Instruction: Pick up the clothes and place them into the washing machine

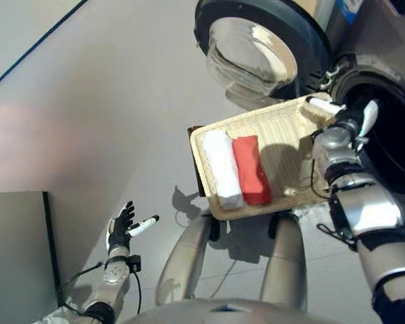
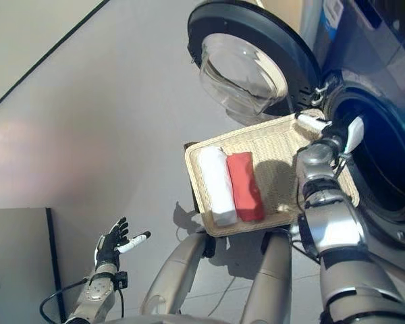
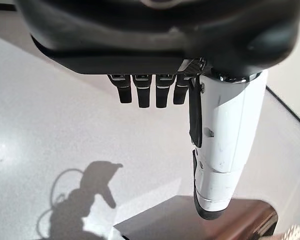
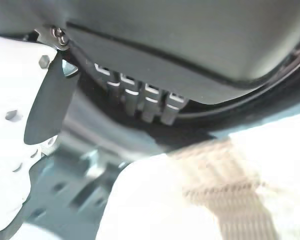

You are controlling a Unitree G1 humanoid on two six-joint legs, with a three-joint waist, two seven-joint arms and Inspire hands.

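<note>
A cream wicker basket (image 1: 283,131) stands on a dark stand in front of the washing machine. In it lie a rolled white cloth (image 1: 223,169) and a rolled red cloth (image 1: 252,169), side by side. My right hand (image 1: 347,120) is at the basket's far right corner, at the mouth of the washer drum (image 1: 391,142), open and holding nothing. Its wrist view shows the slotted frame of the washer's open door and a pale thing with a tan band (image 4: 210,200); I cannot tell whether that is cloth or wicker. My left hand (image 1: 121,229) hangs open over the floor at lower left.
The washer's round glass door (image 1: 256,50) stands swung open behind the basket. A grey cabinet (image 1: 13,250) is at the lower left, close to my left hand. Grey floor stretches to the left of the basket.
</note>
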